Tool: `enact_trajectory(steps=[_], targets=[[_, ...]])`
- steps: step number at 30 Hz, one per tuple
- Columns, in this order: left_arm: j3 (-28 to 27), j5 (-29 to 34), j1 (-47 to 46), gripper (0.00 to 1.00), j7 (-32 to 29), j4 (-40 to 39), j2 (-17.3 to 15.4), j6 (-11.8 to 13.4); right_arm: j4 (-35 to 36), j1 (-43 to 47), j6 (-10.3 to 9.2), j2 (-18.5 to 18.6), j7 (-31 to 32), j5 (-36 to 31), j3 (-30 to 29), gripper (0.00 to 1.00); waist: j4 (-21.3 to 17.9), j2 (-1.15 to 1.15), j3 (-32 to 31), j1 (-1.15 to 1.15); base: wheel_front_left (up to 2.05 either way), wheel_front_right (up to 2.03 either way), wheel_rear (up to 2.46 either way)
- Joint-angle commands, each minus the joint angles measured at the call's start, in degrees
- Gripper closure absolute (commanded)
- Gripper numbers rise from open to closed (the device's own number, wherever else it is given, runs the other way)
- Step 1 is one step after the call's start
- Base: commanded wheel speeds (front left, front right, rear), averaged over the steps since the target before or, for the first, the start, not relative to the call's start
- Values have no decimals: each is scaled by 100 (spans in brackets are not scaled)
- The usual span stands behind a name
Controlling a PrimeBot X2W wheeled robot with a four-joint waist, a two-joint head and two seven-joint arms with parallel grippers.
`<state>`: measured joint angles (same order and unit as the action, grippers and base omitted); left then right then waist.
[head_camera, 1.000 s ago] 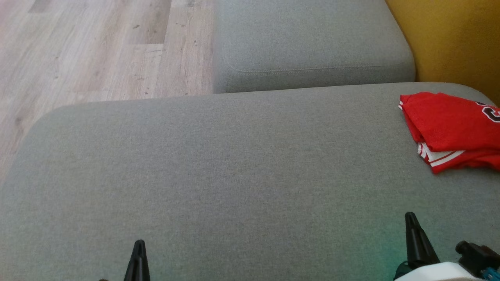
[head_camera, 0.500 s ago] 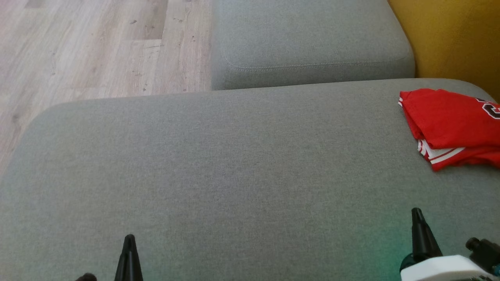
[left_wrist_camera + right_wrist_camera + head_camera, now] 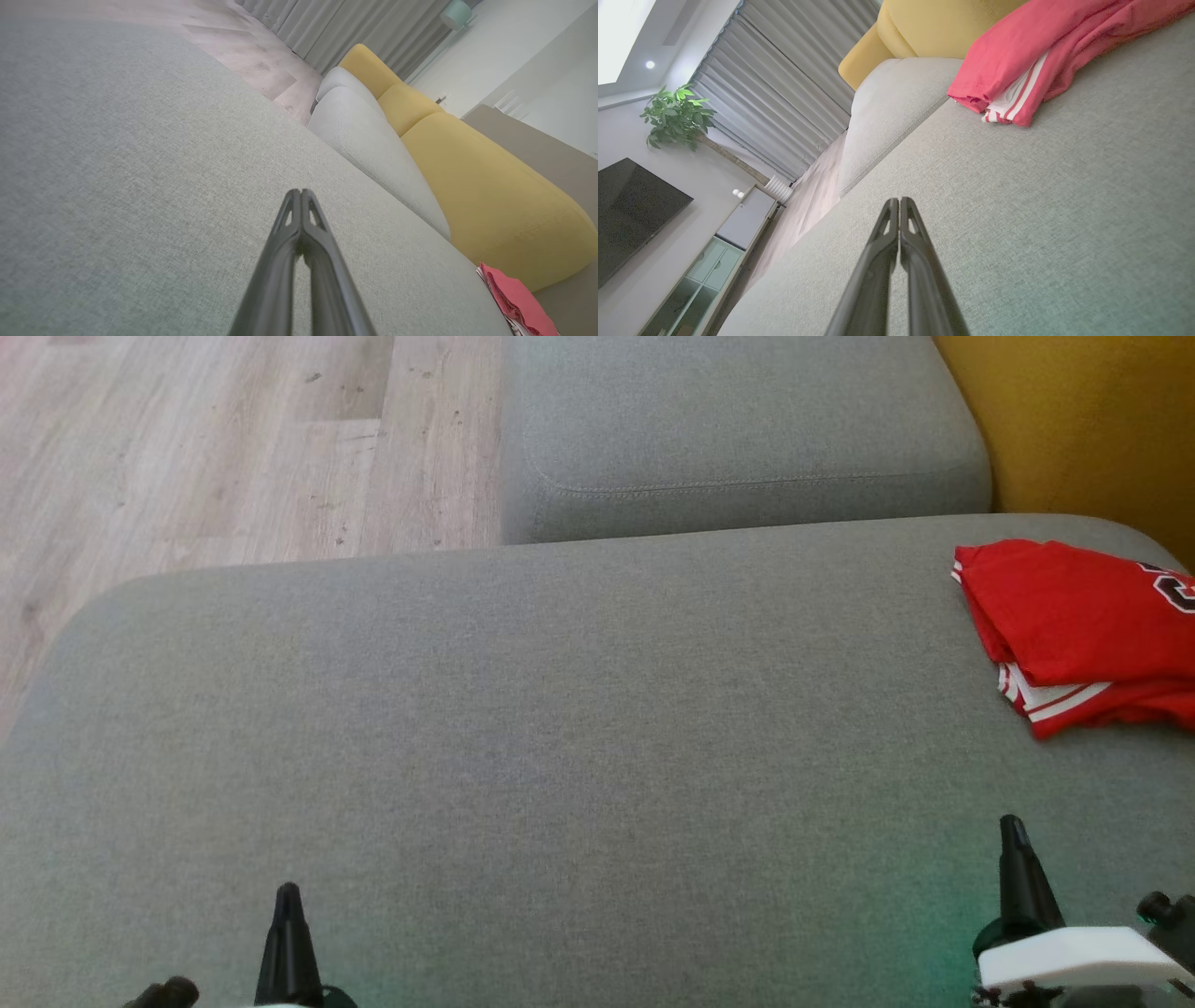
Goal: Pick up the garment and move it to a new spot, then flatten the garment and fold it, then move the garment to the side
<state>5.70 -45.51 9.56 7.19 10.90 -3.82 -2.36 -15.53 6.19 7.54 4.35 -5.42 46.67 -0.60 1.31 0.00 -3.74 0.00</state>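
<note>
- A wide grey fabric seat cushion (image 3: pixel 560 728) with rounded far corners carries everything.
- A red garment (image 3: pixel 1083 616) lies folded on its far right corner. White stripes show at the garment's near edge, and its right part is cut off by the head view's edge.
- A second cushion (image 3: pixel 738 420), also grey, sits just beyond, beside a yellow backrest (image 3: pixel 1083 420).
- Pale wood floor (image 3: pixel 205 448) lies to the left.

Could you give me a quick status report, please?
Left gripper shut, empty. Right gripper shut, empty. Red jersey lies on grey cushion, far right. Nothing in the way.
</note>
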Motion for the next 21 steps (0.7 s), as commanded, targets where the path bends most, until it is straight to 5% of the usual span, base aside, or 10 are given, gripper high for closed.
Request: enact_trajectory(steps=[1, 21], targets=[[-127, -165, -358, 100, -23, -146, -73, -40, 178, -348, -2, 6, 26, 169, -1, 100, -3, 0, 7, 0, 0, 0, 0], [-346, -1460, -683, 100, -326, -25, -85, -169, 171, -590, -3, -31, 339, 1369, -157, 100, -38, 0, 112, 0, 0, 0, 0]])
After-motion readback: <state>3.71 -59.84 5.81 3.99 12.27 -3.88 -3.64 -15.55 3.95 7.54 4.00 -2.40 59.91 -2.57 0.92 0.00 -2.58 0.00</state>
